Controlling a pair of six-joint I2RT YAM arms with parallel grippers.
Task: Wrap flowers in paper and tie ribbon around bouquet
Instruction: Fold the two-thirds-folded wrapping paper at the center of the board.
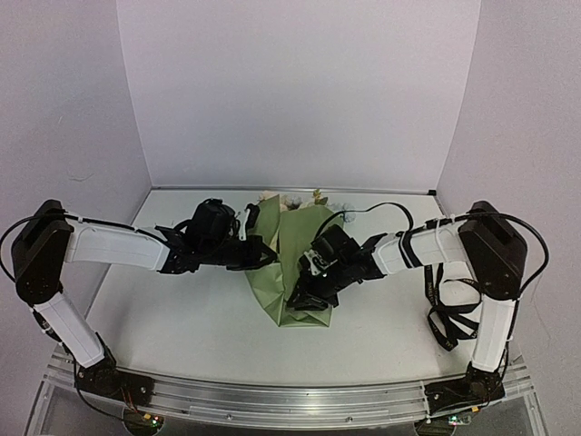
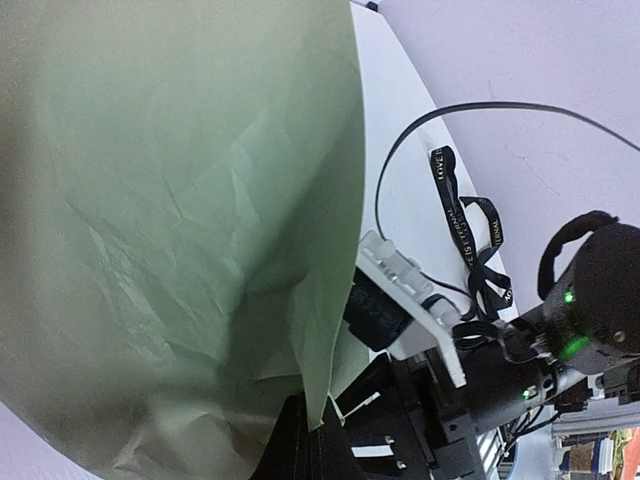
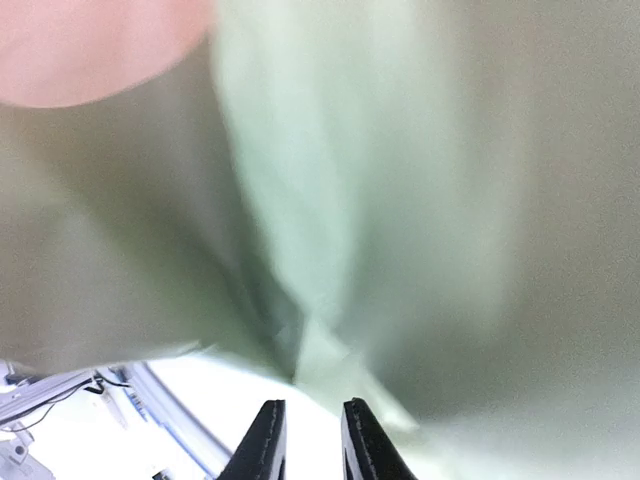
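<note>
At the bottom of the overhead view both arms rose from their bases and bent inward over the white table [image 1: 182, 318]. In the lower right, beside the right arm, the black ribbon [image 1: 449, 313] lay loose on the table in a few loops, well apart from the bouquet.

Just below centre, the right claw [image 1: 304, 292] sat against the lower, narrow part of the bouquet [image 1: 289, 272]. Its wrist view showed the two fingertips [image 3: 268, 430] a little apart with only bare table in the gap, so it was released. A blurred green fold hung just above the tips.

The bouquet lay in the middle of the frame, its narrow end toward the bases and its wide end toward the back wall. The left claw [image 1: 257, 247] met its left edge slightly farther back. That claw was clenched. In its wrist view the creased olive paper [image 2: 180, 220] filled the left of the frame and met the fingers at the bottom centre, but I could not tell whether they pinched the sheet.

Farthest back, the flowers [image 1: 295, 202] showed pale at the wide end.
</note>
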